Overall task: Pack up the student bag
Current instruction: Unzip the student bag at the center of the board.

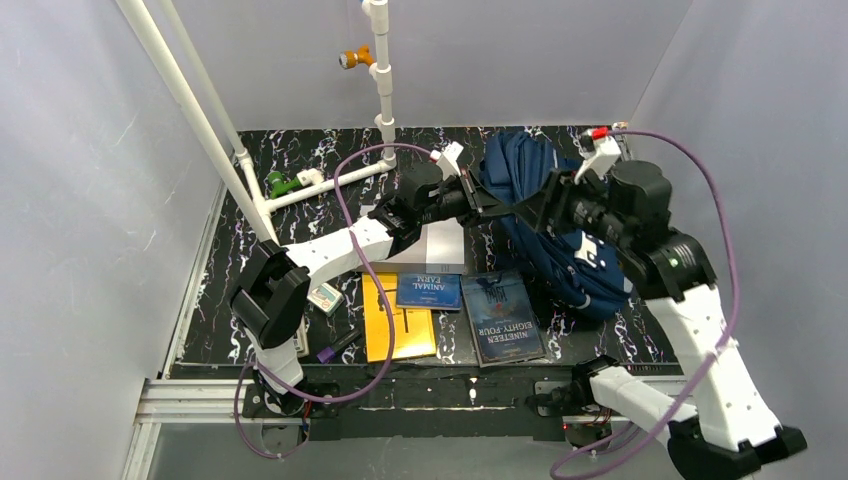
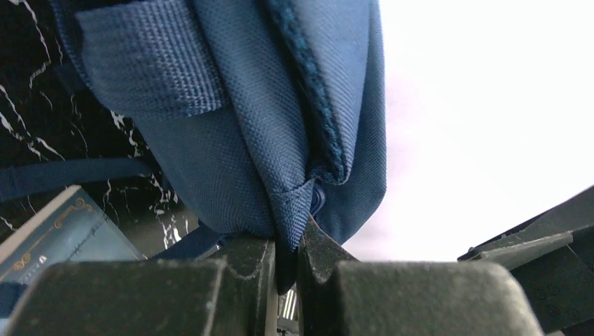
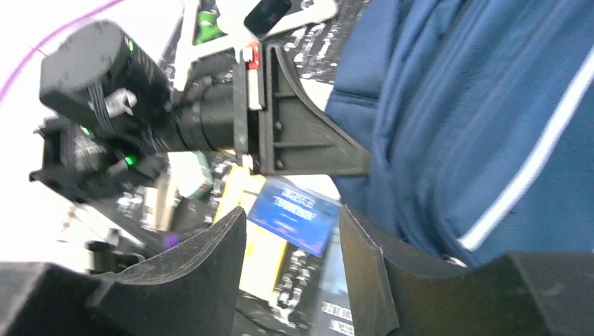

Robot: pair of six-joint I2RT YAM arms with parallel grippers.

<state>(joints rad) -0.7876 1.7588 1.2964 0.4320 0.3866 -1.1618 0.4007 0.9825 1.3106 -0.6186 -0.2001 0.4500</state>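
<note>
The left end effector (image 2: pixel 287 246) is pressed closed on a fold of the student bag (image 1: pixel 520 165), which stands on the far right part of the bench (image 1: pixel 300 150). The right end effector (image 3: pixel 291 241) is wide, just beside the bag's fabric.

The marbled table (image 1: pixel 300 150) bears the student bag (image 1: pixel 560 265), a yellow pad (image 1: pixel 395 328) and Animal Farm (image 1: pixel 428 290) (blue cover).

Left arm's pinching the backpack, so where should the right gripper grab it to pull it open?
Probably the fabric edge of the student bag opposite the left gripper, approached from the right arm's side. The left gripper is shut on a thin seam fold, so a similar raised fold should suit the open right gripper beside the bag.
</note>
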